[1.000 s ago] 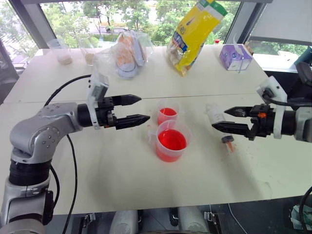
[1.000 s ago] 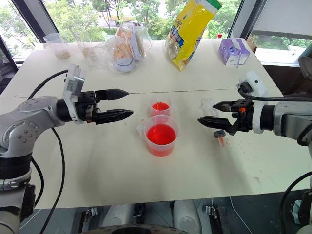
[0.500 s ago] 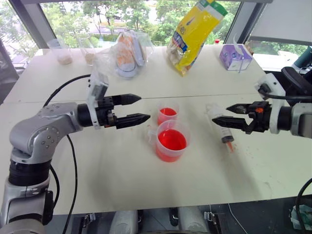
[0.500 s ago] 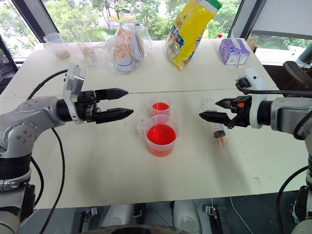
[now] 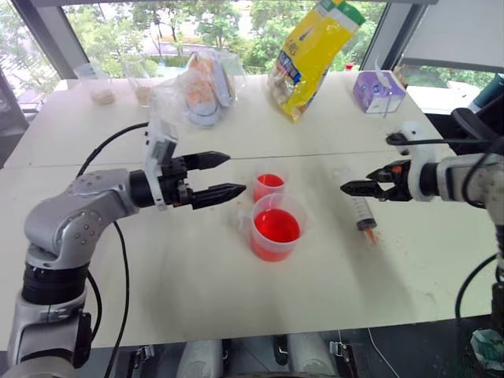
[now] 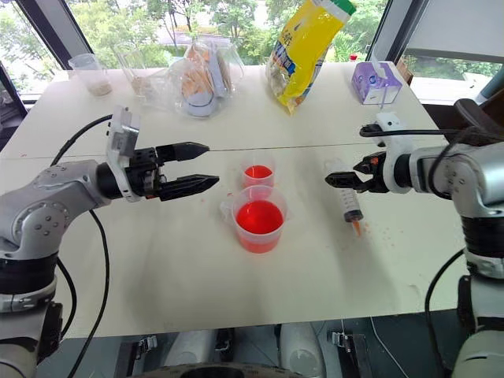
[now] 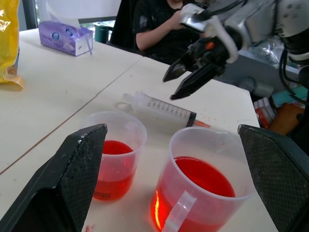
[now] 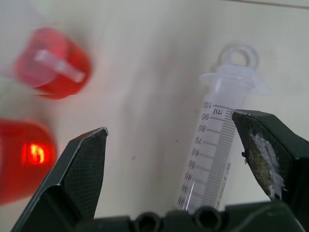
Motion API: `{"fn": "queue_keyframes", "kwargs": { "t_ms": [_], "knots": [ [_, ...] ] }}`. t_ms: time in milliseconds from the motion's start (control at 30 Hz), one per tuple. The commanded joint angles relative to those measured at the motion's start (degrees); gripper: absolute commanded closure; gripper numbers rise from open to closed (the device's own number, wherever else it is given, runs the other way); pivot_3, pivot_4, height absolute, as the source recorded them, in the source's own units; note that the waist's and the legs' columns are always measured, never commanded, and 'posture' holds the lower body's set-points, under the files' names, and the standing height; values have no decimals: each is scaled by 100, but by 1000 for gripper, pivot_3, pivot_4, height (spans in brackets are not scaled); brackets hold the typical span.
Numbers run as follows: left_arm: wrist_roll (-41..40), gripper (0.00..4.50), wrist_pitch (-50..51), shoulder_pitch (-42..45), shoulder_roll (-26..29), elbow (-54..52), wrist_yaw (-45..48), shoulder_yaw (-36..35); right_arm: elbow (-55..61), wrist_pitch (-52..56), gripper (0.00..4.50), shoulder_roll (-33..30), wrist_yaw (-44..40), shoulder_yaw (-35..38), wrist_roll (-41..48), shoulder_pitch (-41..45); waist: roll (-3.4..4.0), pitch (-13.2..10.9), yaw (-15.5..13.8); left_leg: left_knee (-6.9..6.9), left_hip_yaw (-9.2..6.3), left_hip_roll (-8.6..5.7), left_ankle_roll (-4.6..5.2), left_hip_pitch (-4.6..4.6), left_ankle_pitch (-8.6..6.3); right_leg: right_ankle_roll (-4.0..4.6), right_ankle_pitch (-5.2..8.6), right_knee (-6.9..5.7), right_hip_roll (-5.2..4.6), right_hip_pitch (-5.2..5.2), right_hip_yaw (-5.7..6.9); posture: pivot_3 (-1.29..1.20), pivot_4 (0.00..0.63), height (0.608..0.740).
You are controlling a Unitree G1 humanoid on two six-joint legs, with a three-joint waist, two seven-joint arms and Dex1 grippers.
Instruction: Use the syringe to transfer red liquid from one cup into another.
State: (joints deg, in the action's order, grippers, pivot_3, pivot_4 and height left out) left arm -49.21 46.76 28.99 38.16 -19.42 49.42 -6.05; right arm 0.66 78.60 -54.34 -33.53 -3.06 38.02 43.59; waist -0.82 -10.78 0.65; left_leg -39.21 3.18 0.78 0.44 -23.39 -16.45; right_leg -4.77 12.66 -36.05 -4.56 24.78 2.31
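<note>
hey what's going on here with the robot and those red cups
The right gripper, open, hangs just above the syringe, which lies flat on the white table, not yet grasped. The left gripper, also open and empty, hovers beside the small cup and the handled beaker. Both hold red liquid.

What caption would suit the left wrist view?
Open right gripper hovering above the syringe lying behind two cups of red liquid.
</note>
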Motion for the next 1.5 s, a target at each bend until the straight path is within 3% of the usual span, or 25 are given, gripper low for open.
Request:
{"fn": "queue_keyframes", "kwargs": {
  "t_ms": [33,267,467,567,700,800,1033,1167,1267,1367,1500],
  "knots": [
    [39,0,-163,-46,6,-244,-33,-75,-761,-389,45,218,-106,-409,-562,390,0,0,-1,0,0,0,0,0,0,-1,0,0,0,0,0,0,150,740],
    [-18,0,-135,-224,56,-489,-220,-179,-2198,-1230,45,683,-591,-1251,-1544,807,0,0,-3,0,2,-2,0,-2,0,-2,-1,2,-2,0,0,0,150,740],
    [-53,0,-101,-336,92,-621,-356,-224,-2690,-1784,45,940,-995,-1644,-2175,888,-1,1,4,0,1,-2,0,1,0,-2,-1,0,-2,-2,1,0,150,740],
    [-73,0,-95,-359,109,-651,-395,-230,-2814,-1959,916,1045,-1130,-1704,-2408,883,-7,4,20,-1,1,0,-1,6,1,-2,-2,-1,0,-6,1,0,150,740],
    [-67,0,-108,-332,142,-620,-397,-209,-2785,-1959,2929,1115,-1259,-1645,-2606,866,-8,5,27,-2,1,1,-2,12,1,-2,-2,-3,1,-11,1,0,150,740],
    [-34,0,-129,-263,154,-565,-362,-157,-2514,-1964,3109,1048,-1288,-1560,-2728,782,-8,5,25,-2,1,3,-3,13,2,-1,-2,-4,3,-11,1,0,150,740],
    [2,0,-146,58,168,-324,-204,-51,-906,-1906,3109,907,-1234,-225,-2168,499,-1,1,-3,-1,1,0,-3,3,2,-2,-2,-3,0,-3,1,0,150,740],
    [-40,0,-160,441,144,-12,12,-19,173,-1594,3109,1538,-906,1546,-998,616,-2,1,-5,0,-1,1,-3,0,2,-2,-2,-3,0,-1,3,0,150,740],
    [-60,0,-144,792,103,252,191,29,997,-1745,3109,2060,-781,2292,-218,582,-2,1,-6,0,-3,3,-3,1,2,-3,-2,-4,1,-2,6,0,150,740],
    [72,0,-220,1203,58,583,439,181,1746,-1861,3109,2682,-541,2715,566,377,-2,1,-4,0,-5,3,-3,1,2,-3,-2,-4,2,-4,8,0,150,740],
    [324,0,-376,1758,-21,1074,816,411,2460,-2218,3109,3361,-408,2686,1297,-189,-3,2,-13,0,-7,0,-3,3,2,-3,-2,-3,-1,-10,10,0,150,740]
  ]
}}
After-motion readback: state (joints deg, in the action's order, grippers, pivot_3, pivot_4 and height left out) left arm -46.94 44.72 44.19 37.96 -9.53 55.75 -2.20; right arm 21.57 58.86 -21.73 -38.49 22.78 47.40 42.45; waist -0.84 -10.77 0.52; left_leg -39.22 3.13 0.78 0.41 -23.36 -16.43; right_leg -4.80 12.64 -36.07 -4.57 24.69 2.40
